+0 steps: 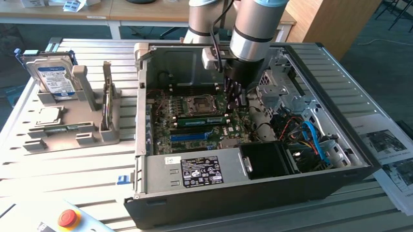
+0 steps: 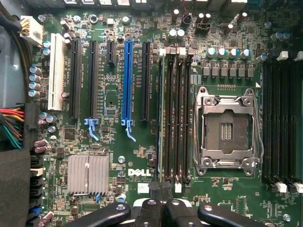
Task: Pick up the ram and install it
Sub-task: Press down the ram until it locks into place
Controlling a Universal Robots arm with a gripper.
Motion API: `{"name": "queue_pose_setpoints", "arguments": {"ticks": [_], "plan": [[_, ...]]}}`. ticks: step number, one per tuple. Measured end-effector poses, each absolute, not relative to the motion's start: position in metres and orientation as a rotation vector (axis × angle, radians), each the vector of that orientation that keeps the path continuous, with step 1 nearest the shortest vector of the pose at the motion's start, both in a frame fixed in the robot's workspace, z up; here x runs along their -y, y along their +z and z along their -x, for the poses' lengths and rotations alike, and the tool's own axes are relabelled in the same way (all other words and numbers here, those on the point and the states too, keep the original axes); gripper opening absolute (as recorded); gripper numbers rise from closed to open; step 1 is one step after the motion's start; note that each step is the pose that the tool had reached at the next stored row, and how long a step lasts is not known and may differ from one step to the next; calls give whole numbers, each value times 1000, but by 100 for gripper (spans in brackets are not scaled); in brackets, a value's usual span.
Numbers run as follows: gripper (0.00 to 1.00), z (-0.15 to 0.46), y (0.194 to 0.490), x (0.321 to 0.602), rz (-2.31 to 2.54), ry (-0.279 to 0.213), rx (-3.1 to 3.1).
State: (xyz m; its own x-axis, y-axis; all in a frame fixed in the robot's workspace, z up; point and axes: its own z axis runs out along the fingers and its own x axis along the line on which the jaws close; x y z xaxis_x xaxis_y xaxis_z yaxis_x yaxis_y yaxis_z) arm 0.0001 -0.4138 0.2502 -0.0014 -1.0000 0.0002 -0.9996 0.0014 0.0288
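Gripper fingers are pressed together over one end of the ram, which lies along a memory slot beside the processor socket inside the open computer case. A grey holder outside carries a hard drive.

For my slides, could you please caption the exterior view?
Robot arm's gripper lowered inside an open computer case, just above the motherboard, with a hard drive on a grey holder beside it.

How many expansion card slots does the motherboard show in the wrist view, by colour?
White slot: 1
Blue slot: 1
Black slots: 4
Total: 6
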Motion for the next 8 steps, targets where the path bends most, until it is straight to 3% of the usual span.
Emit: {"name": "queue_pose_setpoints", "arguments": {"ticks": [8], "plan": [[11, 0, 247, 414, -2205, -32, 2208]]}}
